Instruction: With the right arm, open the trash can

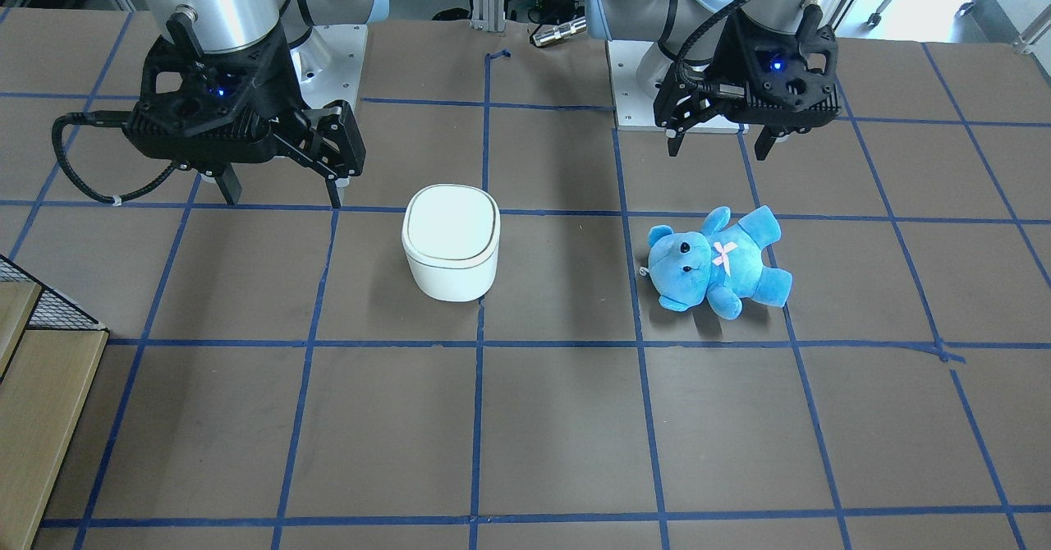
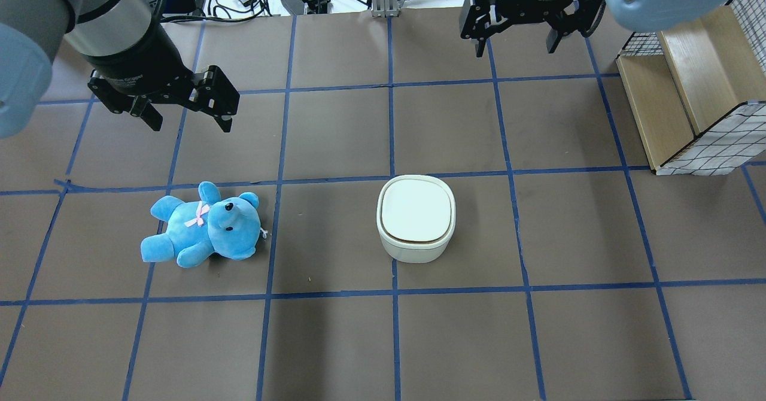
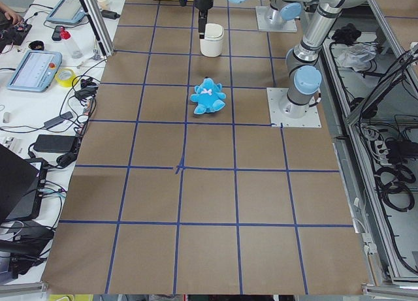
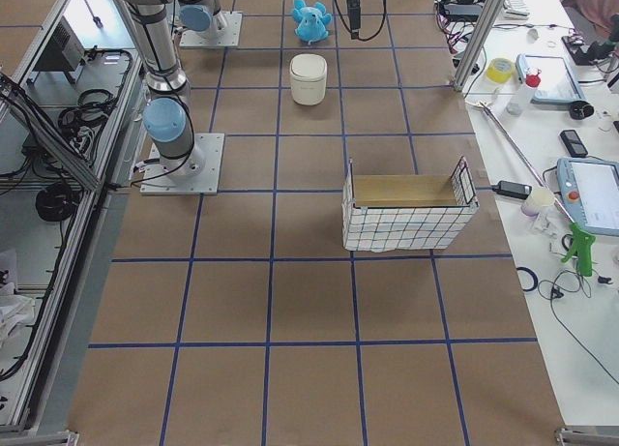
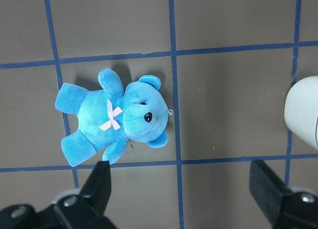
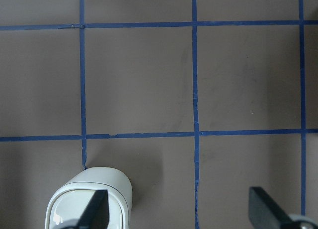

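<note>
The white trash can (image 1: 451, 250) stands on the table with its flat lid shut; it also shows in the overhead view (image 2: 416, 218) and at the lower left of the right wrist view (image 6: 89, 204). My right gripper (image 1: 282, 197) is open and empty. It hangs high above the table, off to one side of the can and apart from it (image 2: 514, 49). My left gripper (image 2: 191, 127) is open and empty, high above the blue teddy bear (image 2: 203, 224).
The blue teddy bear (image 1: 714, 263) lies on its back on my left side of the can. A wire basket with a wooden box (image 2: 688, 90) stands at my far right. Blue tape lines grid the brown table top (image 1: 558, 435).
</note>
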